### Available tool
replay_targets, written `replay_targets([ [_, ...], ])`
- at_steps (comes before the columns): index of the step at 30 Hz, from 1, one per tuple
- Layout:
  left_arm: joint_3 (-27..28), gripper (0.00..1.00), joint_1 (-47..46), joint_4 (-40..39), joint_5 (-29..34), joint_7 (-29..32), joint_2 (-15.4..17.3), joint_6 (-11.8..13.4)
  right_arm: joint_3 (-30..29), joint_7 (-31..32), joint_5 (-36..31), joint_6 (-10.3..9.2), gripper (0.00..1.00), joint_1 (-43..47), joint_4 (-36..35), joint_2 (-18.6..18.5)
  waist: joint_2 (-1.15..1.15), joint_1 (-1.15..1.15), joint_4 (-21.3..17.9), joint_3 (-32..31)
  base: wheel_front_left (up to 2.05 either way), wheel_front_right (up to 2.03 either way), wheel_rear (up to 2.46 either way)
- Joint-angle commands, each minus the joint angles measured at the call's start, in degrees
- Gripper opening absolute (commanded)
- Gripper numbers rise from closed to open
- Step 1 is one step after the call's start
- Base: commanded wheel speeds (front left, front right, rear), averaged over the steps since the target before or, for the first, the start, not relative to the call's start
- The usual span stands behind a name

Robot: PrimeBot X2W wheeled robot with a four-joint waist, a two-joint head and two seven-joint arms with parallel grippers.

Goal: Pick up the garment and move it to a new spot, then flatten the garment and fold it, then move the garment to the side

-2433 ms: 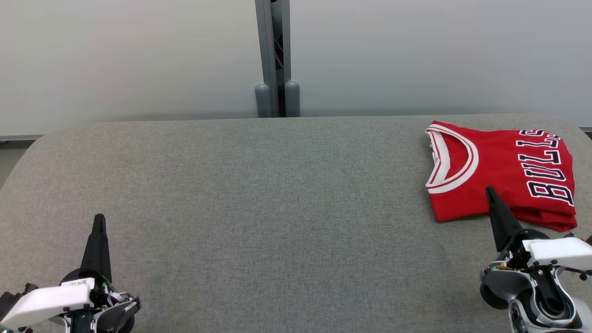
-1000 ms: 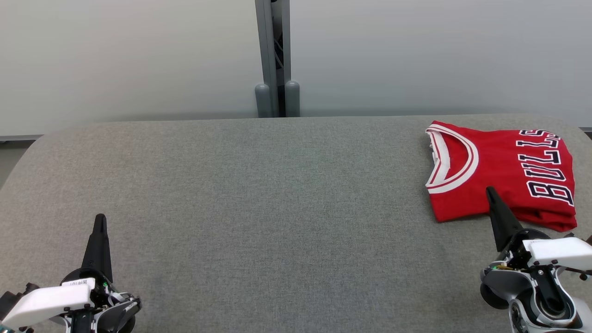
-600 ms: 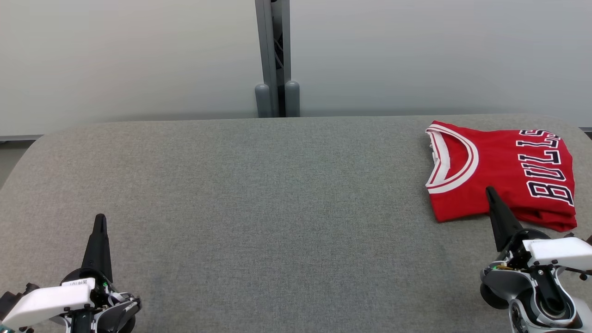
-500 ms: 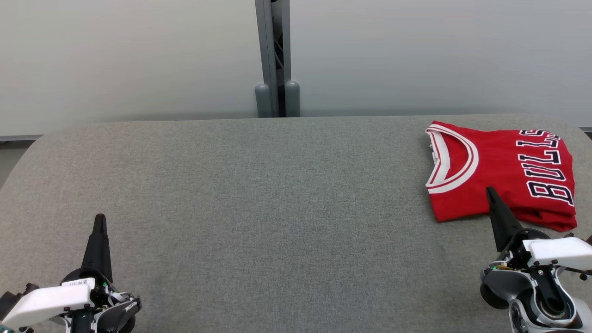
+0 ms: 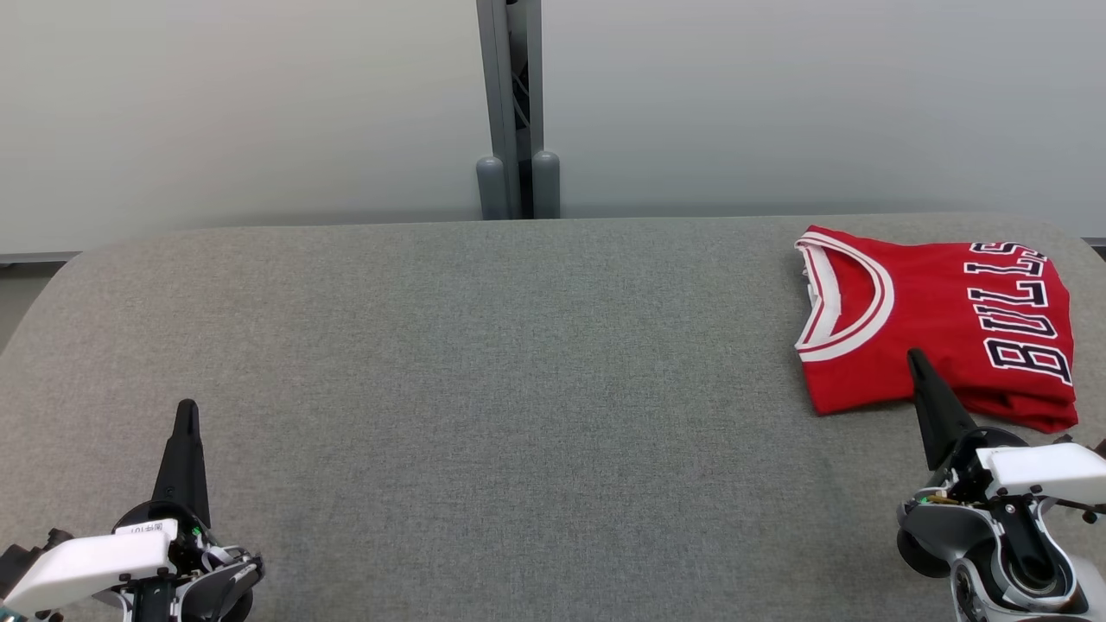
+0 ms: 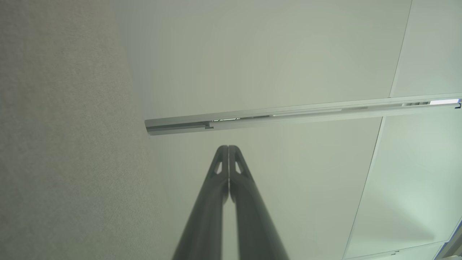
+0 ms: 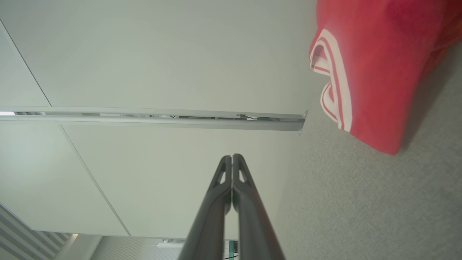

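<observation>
So the left gripper (image 6: 229, 148) was poking up from the bottom middle, both dark fingers (image 6: 207, 209) pressed flat together, tips touching, nothing between them. Grey fabric surface (image 6: 54, 144) took up the whole left side. The rest was pale wall panels (image 6: 270, 54), with a metal rail (image 6: 288, 113) running across just above the fingertips.

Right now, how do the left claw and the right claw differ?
The left claw hangs over bare grey table, far from the red jersey; the right claw sits beside the jersey's near edge. The left claw points almost straight up the head view; the right claw leans leftward. Both are shut and empty.
</observation>
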Motion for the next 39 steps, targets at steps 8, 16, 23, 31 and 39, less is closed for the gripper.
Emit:
replay_targets([
  [8, 0.32, 0.00, -1.07, 0.00, 0.18, 0.26, 0.19, -0.32, -0.25, 0.03, -0.20, 0.02, 0.00, -0.26, 0.14, -0.27, 0.00, 0.00, 0.00, 0.00, 0.00, 0.00, 0.00],
  [16, 0.36, 0.00, -1.08, 0.01, 0.23, 0.33, 0.15, -0.32, -0.26, 0.04, -0.21, 0.02, 0.00, -0.26, 0.14, -0.26, 0.00, 0.00, 0.00, 0.00, 0.00, 0.00, 0.00],
  [23, 0.40, 0.00, -1.08, 0.01, 0.24, 0.25, 0.13, -0.33, -0.26, 0.05, -0.22, 0.01, 0.00, -0.26, 0.14, -0.27, 0.00, 0.00, 0.00, 0.00, 0.00, 0.00, 0.00],
  [31, 0.44, 0.00, -1.09, 0.01, 0.26, 0.31, 0.09, -0.33, -0.26, 0.06, -0.22, 0.01, 0.00, -0.26, 0.14, -0.26, 0.00, 0.00, 0.00, 0.00, 0.00, 0.00, 0.00],
  [39, 0.49, 0.00, -1.09, 0.01, 0.32, 0.36, 0.05, -0.33, -0.26, 0.06, -0.23, 0.01, 0.00, -0.26, 0.15, -0.26, 0.00, 0.00, 0.00, 0.00, 0.00, 0.00, 0.00],
])
